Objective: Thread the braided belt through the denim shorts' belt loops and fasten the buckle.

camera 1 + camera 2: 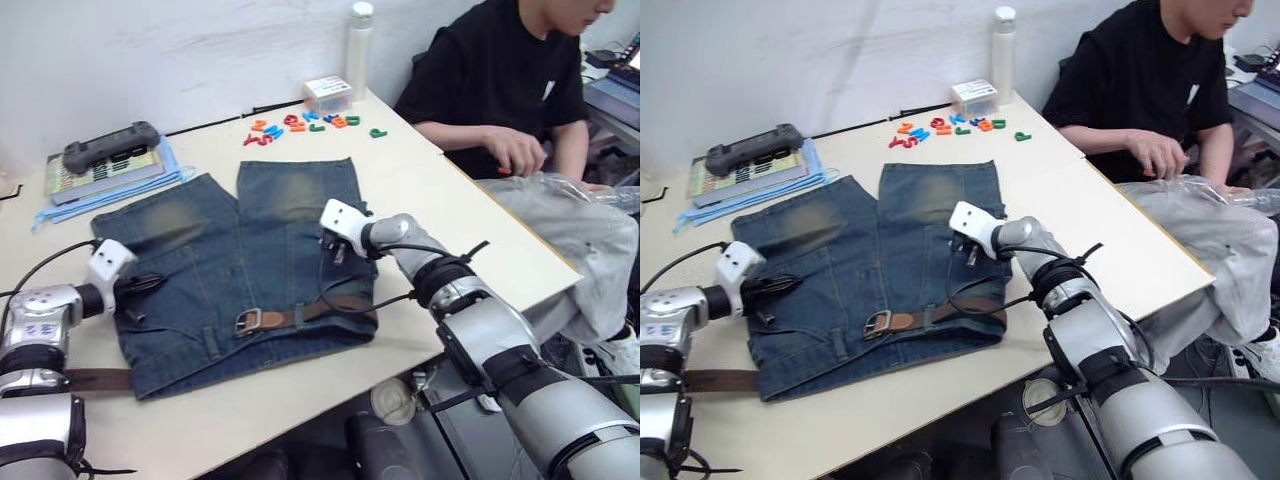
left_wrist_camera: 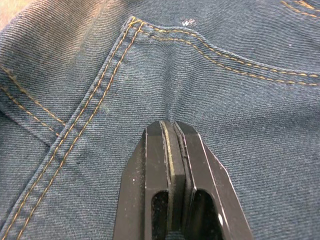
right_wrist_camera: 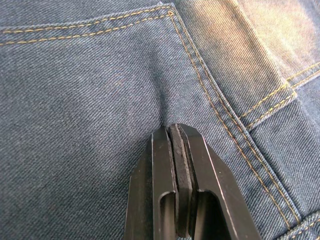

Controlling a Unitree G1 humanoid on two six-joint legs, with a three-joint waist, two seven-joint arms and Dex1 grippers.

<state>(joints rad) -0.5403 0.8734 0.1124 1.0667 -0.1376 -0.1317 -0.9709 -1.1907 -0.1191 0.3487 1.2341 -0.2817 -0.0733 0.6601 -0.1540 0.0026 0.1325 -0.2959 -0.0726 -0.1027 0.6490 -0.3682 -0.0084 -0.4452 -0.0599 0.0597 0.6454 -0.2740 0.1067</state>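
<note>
The denim shorts [image 1: 200, 250] lie flat on the table, waistband toward me. The braided belt [image 1: 335, 307] runs along the waistband, and its silver buckle [image 1: 248, 321] rests on the denim near the middle, joined to a tan leather piece. A brown end of the belt [image 1: 98, 379] sticks out past the shorts' left side. A belt loop [image 1: 212, 342] stands just left of the buckle. My left gripper [image 2: 170, 124] is shut, pinching a small pucker of denim beside a pocket seam. My right gripper [image 3: 172, 128] is also shut on puckered denim near a pocket corner.
A black controller [image 1: 110, 145] lies on a book over blue sheets at the back left. Coloured plastic letters [image 1: 300, 124], a small box [image 1: 327, 92] and a white bottle [image 1: 359, 40] stand at the back. A person [image 1: 510, 90] sits at the table's right side.
</note>
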